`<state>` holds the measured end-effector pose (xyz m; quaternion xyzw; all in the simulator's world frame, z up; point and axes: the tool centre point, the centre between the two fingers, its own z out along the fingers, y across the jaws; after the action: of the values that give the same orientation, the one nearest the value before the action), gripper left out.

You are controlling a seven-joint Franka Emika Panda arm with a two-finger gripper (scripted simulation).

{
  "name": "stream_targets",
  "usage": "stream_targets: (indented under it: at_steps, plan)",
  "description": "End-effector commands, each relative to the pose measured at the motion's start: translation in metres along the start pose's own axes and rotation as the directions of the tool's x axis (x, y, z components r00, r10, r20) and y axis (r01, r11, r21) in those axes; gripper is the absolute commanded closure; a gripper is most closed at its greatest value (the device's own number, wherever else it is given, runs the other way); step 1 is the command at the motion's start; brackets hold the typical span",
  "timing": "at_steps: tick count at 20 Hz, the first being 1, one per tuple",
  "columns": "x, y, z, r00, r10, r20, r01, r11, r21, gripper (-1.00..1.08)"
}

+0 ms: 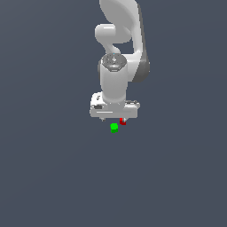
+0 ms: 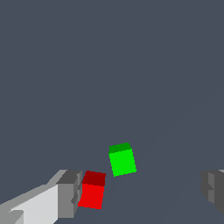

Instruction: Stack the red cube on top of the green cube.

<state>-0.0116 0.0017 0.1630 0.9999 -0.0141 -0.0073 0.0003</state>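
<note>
The red cube [image 1: 123, 122] lies on the dark floor just under the white gripper [image 1: 113, 119], towards the exterior view's right. The green cube [image 1: 114, 127] lies close beside it, nearer the camera and slightly to the exterior view's left. In the wrist view the gripper [image 2: 141, 192] is open wide and holds nothing. The red cube [image 2: 92, 190] sits right against the inner side of one finger [image 2: 70, 194]. The green cube [image 2: 122, 159] lies a little apart from it, further out from the fingers. The cubes do not touch.
The plain dark grey floor [image 1: 53, 168] extends all around the cubes. The arm's white links [image 1: 117, 66] rise above the gripper. No other objects show.
</note>
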Motion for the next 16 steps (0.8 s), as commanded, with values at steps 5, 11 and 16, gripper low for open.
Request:
stream_targets:
  at_steps: [5,11,16]
  plan:
    - [-0.002,-0.001,0.002,1.0,0.003,0.0,-0.003,1.0,0.0,-0.92]
    - [-0.015,-0.007,0.013,1.0,0.022,-0.002,-0.022,1.0,0.0,-0.92]
    - [-0.036,-0.016,0.031,0.999,0.051,-0.005,-0.051,0.999,0.001,-0.92]
